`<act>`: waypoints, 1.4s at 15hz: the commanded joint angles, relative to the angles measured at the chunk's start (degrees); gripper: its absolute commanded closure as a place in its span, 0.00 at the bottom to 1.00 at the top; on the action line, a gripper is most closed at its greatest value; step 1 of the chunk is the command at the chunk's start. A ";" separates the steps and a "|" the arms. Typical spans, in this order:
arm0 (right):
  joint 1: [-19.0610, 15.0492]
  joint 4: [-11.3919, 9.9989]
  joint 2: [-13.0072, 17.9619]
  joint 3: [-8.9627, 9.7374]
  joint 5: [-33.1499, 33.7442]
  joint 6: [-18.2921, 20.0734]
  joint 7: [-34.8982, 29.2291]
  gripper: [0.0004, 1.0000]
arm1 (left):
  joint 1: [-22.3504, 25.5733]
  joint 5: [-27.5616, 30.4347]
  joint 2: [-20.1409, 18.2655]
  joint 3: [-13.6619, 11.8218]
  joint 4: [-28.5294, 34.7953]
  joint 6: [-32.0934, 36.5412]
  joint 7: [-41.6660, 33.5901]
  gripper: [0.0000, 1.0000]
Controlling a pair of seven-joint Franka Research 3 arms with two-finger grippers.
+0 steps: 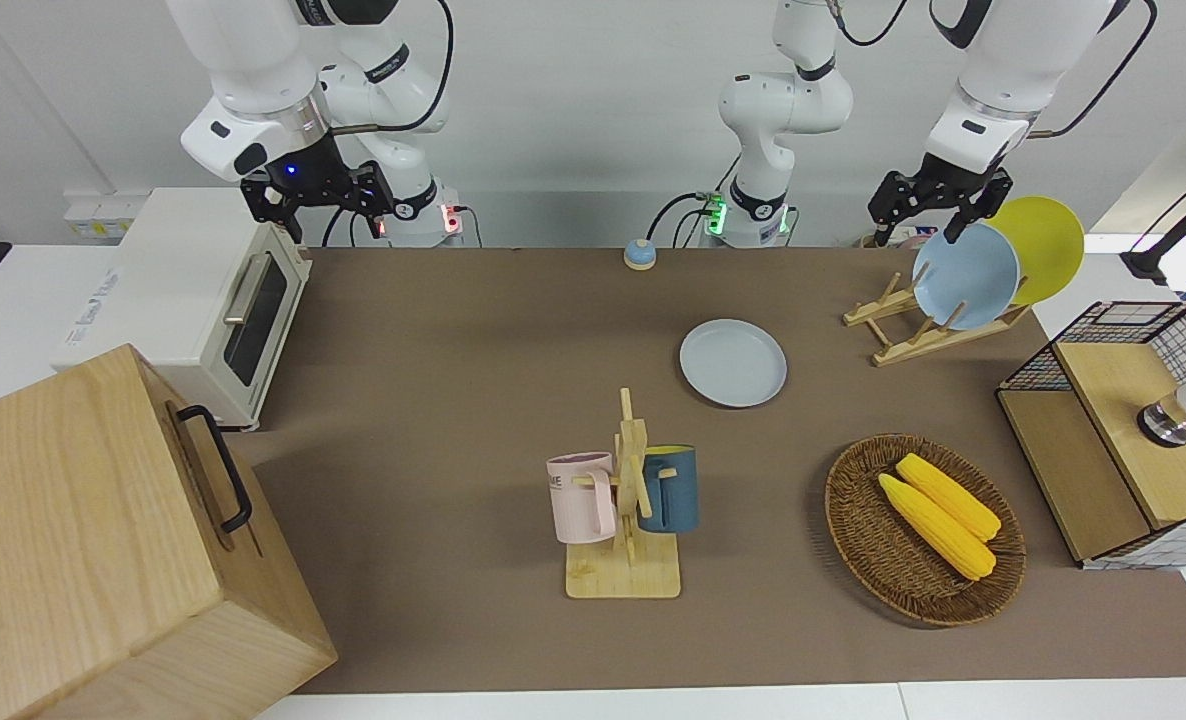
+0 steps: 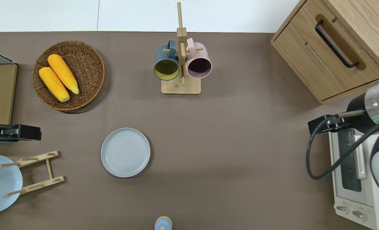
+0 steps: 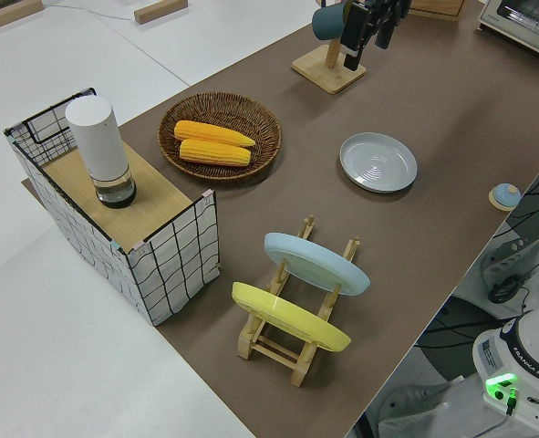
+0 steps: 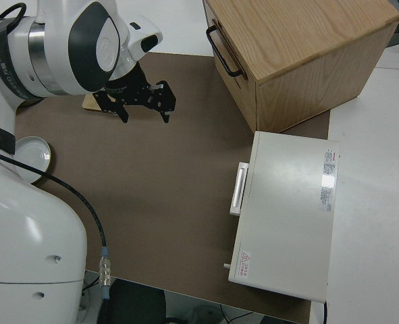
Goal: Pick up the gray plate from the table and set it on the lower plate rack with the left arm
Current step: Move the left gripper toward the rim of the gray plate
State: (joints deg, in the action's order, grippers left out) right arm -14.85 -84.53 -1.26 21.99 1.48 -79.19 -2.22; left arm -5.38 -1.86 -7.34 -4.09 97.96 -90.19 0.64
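The gray plate lies flat on the tabletop, beside the rack. The left gripper, fingers apart and empty, is half cut off overhead. The right arm is parked.

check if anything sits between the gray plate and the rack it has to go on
Nothing visible does. The gray plate lies flat on bare table, and only open tabletop separates it from the rack toward the left arm's end. The rack's slots nearest the plate are free; the blue plate and yellow plate fill the others.
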 commanded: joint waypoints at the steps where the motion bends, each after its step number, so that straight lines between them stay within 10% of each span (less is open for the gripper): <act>1: -1.32 0.41 0.12 1.13 0.37 0.62 -0.68 0.02 | 0.63 2.63 0.83 0.14 -0.76 0.98 0.59 0.01; 9: -1.32 0.41 0.12 1.21 0.37 0.62 -0.68 0.02 | 0.46 3.00 0.83 0.58 -0.06 0.89 2.08 0.01; 21: -1.32 0.33 0.12 1.21 0.37 0.62 -0.68 0.02 | -0.42 8.27 -2.77 0.58 27.27 -24.41 5.25 0.01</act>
State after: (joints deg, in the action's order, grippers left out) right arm -14.85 -84.53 -1.26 21.99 1.48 -79.19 -2.22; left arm -5.33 5.85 -7.75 -3.46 118.82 -109.52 4.76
